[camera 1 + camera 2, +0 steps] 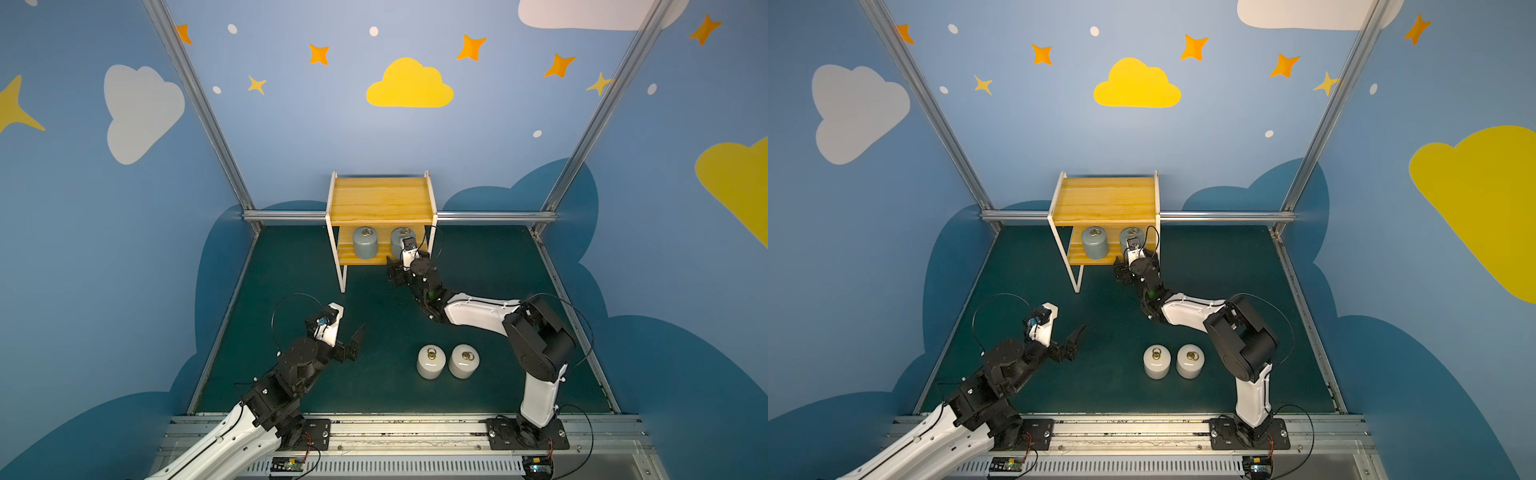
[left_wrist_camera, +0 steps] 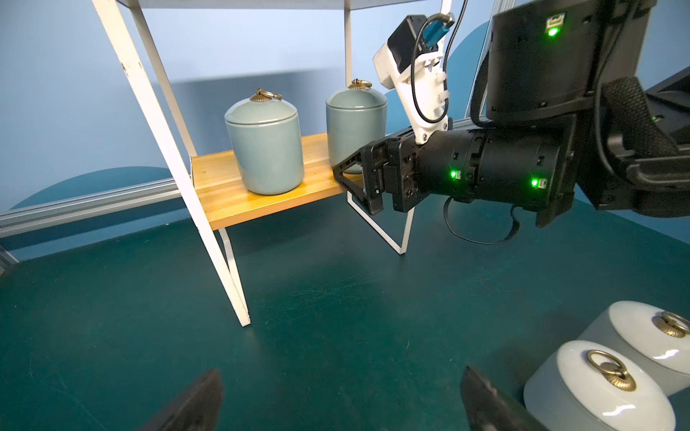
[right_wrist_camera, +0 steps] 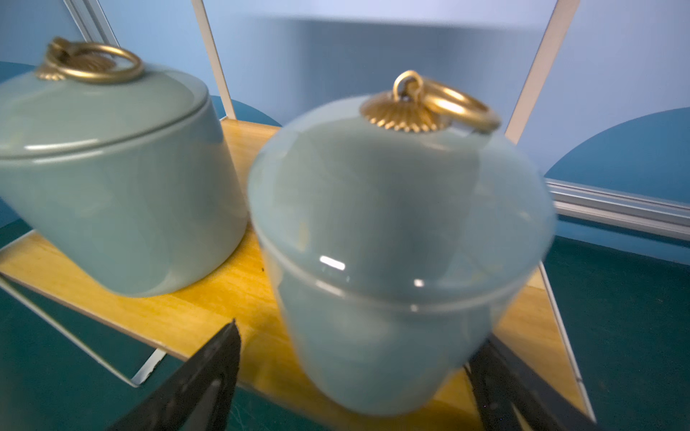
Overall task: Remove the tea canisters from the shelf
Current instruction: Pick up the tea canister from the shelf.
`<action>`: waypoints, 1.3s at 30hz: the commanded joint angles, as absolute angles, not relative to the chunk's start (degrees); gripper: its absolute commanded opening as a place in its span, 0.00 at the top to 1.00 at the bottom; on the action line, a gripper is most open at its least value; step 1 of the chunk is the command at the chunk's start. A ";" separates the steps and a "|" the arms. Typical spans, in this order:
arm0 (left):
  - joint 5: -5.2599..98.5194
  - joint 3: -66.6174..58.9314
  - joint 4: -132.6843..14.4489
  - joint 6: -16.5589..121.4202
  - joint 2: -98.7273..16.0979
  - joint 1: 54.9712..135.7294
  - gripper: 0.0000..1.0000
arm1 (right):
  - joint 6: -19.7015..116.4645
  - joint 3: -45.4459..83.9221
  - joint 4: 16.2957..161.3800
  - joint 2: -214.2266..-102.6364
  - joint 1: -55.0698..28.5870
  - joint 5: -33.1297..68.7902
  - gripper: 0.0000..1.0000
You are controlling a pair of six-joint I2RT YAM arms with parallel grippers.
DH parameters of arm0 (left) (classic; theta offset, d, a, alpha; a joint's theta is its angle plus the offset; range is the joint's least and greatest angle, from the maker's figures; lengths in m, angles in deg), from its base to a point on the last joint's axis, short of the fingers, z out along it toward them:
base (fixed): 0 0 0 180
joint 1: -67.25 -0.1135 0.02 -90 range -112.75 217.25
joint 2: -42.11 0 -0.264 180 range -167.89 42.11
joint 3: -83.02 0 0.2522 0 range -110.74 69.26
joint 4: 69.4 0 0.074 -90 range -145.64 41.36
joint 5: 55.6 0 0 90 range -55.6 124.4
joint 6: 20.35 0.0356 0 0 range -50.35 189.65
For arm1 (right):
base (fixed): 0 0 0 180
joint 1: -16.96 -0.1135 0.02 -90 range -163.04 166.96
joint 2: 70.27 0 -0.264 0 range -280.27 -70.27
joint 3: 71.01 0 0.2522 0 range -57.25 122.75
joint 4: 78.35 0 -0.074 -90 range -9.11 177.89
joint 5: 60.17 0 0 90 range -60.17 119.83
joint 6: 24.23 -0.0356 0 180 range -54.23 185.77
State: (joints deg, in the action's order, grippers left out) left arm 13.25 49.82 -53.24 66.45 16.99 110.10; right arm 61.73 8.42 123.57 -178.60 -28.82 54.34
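Reaching: right pincer (image 3: 351, 347) at front edge of shelf (image 1: 380, 199), lower board, level w/ base of right grey-blue canister (image 1: 398, 240).
Right pincer state: released; jaws spread wide, one each side of that canister. Clear gap on one side; other finger close by the wall, can't tell if touching.
Left pincer (image 2: 341, 373): released, jaws wide, nothing betw. them; hovers low over desk (image 1: 374, 316), well apart from shelf.
Left grey-blue canister (image 1: 365, 245): upright on lower board, just beside the right one, small gap betw. them.
Off shelf: left white canister (image 1: 431, 362) & right white canister (image 1: 463, 360), upright on desk, just beside each other, near right arm's base.
Lids: on all 4; brass ring on each dome.
Writing: small marks by green lights (image 2: 453, 174) on right arm, too small to read.
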 commanded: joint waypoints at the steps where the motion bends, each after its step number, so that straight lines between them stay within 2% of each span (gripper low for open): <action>1: 13.89 50.14 -55.28 66.31 16.89 109.80 0.00 | 62.43 10.42 126.58 -179.59 -28.38 54.35 0.07; 39: 14.88 49.67 -55.11 67.07 16.91 109.70 0.00 | 65.52 15.15 133.93 -185.17 -26.81 56.53 0.06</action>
State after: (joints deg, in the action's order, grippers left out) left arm 14.35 49.82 -53.61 66.65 16.66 109.97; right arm 64.75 13.25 131.79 -184.15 -27.53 54.93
